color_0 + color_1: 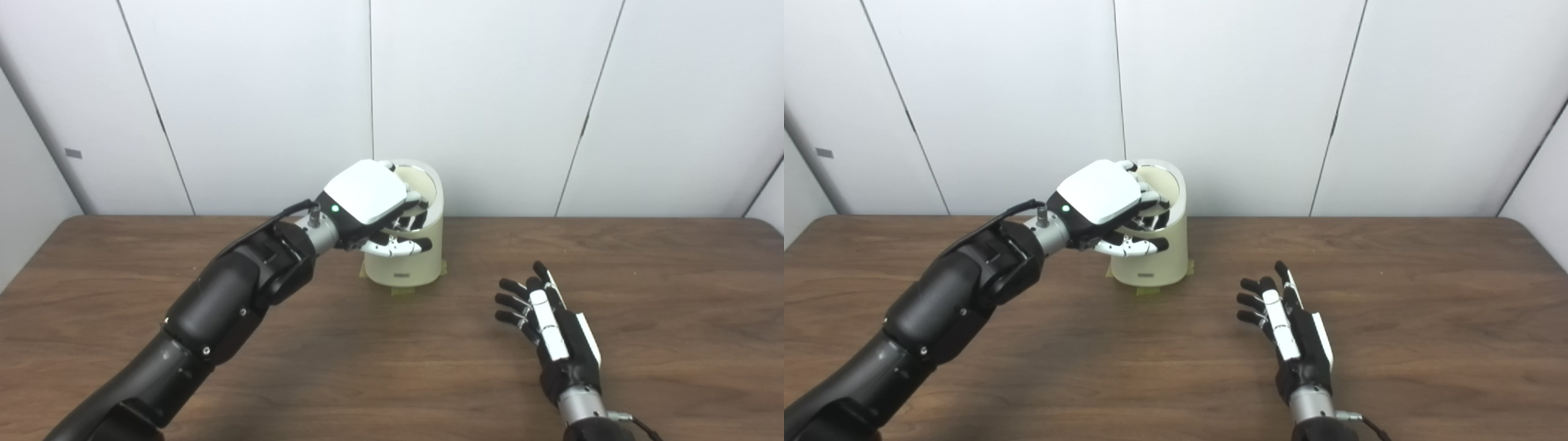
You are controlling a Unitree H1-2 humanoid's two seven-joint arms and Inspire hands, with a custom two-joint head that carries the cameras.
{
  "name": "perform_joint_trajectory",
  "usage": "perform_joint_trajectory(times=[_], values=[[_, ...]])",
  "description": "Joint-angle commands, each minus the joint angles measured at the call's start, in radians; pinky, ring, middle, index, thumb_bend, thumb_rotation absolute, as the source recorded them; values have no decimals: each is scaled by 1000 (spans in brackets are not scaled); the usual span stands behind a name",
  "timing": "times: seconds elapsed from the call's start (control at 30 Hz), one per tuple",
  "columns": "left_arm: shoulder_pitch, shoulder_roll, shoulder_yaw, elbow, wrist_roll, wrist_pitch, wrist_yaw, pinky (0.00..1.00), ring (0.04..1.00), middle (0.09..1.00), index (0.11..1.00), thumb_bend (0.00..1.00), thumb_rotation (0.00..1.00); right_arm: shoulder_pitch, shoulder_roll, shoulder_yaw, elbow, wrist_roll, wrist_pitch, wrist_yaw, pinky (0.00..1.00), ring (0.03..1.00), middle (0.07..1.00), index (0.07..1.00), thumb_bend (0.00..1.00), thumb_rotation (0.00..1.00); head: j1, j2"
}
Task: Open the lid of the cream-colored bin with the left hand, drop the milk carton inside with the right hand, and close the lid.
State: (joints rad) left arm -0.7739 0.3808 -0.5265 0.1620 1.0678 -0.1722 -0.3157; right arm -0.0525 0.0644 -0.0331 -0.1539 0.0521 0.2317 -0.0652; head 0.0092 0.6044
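The cream-colored bin (407, 263) stands at the back middle of the table. Its lid (427, 182) lies within the rim at the top, partly hidden by my left hand. My left hand (367, 199) is at the bin's top, its fingers curled over the lid's edge and its thumb stretched across the front wall. My right hand (545, 318) rests low over the table to the right of the bin, open, fingers spread, holding nothing. No milk carton shows in either view; the left hand hides most of the bin's inside.
The brown wooden table (674, 294) runs to white wall panels (490, 92) just behind the bin. Yellowish tape (401, 291) shows under the bin's base. My left forearm (245, 288) crosses the table's left half.
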Motion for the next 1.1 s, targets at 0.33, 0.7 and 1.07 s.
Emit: perform_joint_trajectory(times=[0.33, 0.7, 1.07], values=[[30, -3, 86, -50, -78, -7, 94, 895, 899, 880, 871, 413, 998, -21, 7, -22, -48, 53, 2, 7, 663, 746, 770, 963, 445, 761, -7, 3], [201, -83, 334, -297, -406, 147, 90, 824, 928, 930, 910, 340, 881, -39, 35, -86, -127, 157, 81, -15, 686, 772, 792, 900, 425, 681, -8, 5], [493, -307, 623, -538, -924, 522, 97, 871, 906, 906, 922, 328, 985, -25, -9, -57, -152, 163, 102, 20, 797, 902, 927, 953, 498, 815, 7, 12]])
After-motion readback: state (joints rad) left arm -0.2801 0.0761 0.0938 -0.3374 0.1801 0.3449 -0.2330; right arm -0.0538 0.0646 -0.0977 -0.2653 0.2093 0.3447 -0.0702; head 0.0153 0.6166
